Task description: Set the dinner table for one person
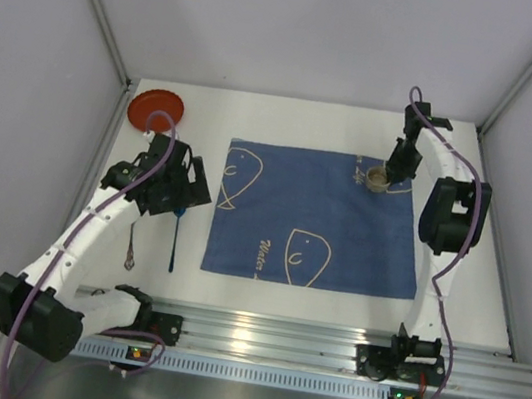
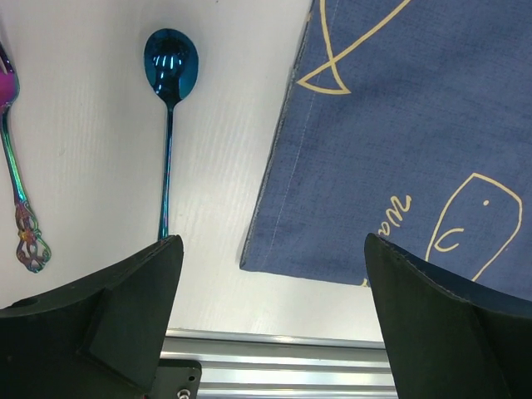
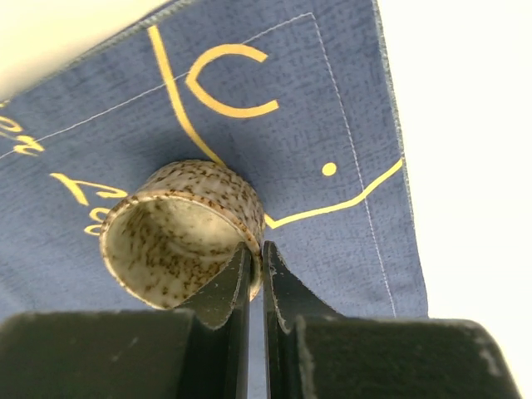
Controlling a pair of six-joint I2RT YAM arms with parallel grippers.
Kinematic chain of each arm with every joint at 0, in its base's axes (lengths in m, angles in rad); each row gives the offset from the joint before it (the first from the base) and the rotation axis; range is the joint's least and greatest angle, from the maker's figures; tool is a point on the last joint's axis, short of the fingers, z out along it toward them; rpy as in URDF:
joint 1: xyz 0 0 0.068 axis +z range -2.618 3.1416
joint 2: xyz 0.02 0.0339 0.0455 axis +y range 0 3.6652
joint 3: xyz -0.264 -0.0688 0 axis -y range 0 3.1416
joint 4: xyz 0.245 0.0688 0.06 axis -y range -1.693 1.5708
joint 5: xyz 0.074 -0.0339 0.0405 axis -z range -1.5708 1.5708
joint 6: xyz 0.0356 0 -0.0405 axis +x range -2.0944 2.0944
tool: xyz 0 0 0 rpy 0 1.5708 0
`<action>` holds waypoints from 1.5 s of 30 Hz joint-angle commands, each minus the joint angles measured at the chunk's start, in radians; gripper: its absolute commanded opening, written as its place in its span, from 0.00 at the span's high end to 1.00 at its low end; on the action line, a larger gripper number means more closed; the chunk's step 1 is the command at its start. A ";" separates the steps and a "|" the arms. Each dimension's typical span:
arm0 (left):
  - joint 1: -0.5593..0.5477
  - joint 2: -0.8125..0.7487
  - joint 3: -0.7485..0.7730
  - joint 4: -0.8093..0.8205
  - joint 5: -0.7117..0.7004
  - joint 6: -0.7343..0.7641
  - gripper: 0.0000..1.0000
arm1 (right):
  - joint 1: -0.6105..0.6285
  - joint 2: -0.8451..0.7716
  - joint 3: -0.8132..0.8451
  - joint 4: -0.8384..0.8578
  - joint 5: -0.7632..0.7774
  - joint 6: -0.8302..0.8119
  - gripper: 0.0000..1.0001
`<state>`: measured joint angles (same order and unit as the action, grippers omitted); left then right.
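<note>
The white dinner table point(image 1: 288, 122) carries a blue cloth point(image 1: 314, 217) with pale fish drawings. My right gripper point(image 1: 389, 179) is over the cloth's far right corner, shut on the wall of a small speckled cup point(image 1: 378, 181). In the right wrist view one finger point(image 3: 223, 291) is inside the cup point(image 3: 179, 224) and the other is outside, with the gripper point(image 3: 256, 253) pinching the rim. My left gripper point(image 1: 179, 189) hovers open and empty left of the cloth. A blue spoon point(image 1: 175, 241) and an iridescent ornate utensil point(image 1: 129, 251) lie on the table by it.
A red plate point(image 1: 155, 108) sits at the far left corner. The left wrist view shows the spoon point(image 2: 169, 66), the ornate utensil point(image 2: 18, 199), the cloth's near left corner point(image 2: 399, 141) and the ribbed metal rail point(image 2: 283, 366). Grey walls enclose the table.
</note>
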<state>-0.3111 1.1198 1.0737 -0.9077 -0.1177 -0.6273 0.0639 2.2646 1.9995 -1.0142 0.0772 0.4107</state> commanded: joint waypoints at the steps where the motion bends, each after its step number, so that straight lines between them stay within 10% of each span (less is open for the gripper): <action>1: 0.024 -0.034 -0.029 0.041 0.032 -0.008 0.05 | -0.013 0.016 0.059 -0.007 0.050 -0.007 1.00; 7: 0.082 -0.017 -0.101 0.052 0.052 0.015 0.06 | -0.013 0.016 0.042 -0.004 0.029 -0.003 0.42; 10: 0.095 -0.009 -0.139 0.076 0.050 0.034 0.06 | -0.010 -0.023 0.016 -0.004 -0.003 0.000 0.36; 23: 0.171 0.277 -0.182 0.260 0.087 0.129 0.15 | 0.197 -0.418 -0.329 0.028 -0.097 0.033 0.36; 45: 0.334 0.509 -0.150 0.299 0.139 0.299 0.63 | 0.220 -0.789 -0.712 0.020 -0.090 0.022 0.38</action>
<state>-0.0029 1.5967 0.9051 -0.6353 0.0433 -0.3721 0.2893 1.5318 1.2903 -0.9977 -0.0200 0.4301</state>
